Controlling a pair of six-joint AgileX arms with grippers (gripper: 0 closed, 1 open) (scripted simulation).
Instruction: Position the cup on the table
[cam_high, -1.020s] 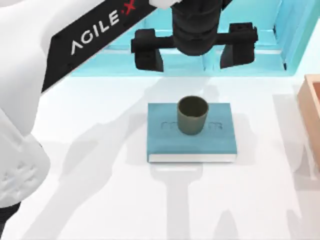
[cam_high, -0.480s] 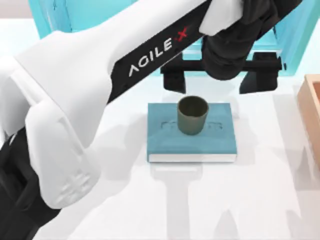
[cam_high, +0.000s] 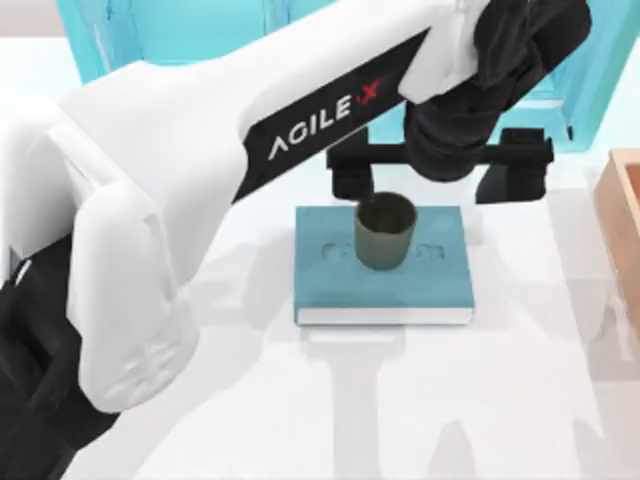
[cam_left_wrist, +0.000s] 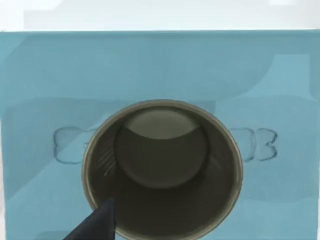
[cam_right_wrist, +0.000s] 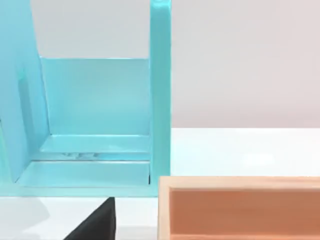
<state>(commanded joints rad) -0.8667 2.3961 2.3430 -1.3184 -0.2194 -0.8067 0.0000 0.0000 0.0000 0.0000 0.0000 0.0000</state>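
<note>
Left hand (cam_high: 440, 185) spread, straddling the small olive-green matte cylindrical cup's (cam_high: 385, 231) 1 o'clock side; left wrist view shows its hollow interior (cam_left_wrist: 162, 170); glossy white table (cam_high: 400, 400) open at 6.

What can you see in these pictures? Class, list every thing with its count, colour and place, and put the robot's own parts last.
cup: one, dark olive green, upright on the book, at mid table
book: one, teal, flat on the table, at its middle
shelf: one, turquoise, along the far edge of the table
box: one, orange-tan, at the table's right edge
table: one, glossy white, under everything
left gripper: one, black, open, over the far side of the cup, one finger at the cup's rim
right gripper: one, dark fingertip in its wrist view, facing the shelf and box
</note>
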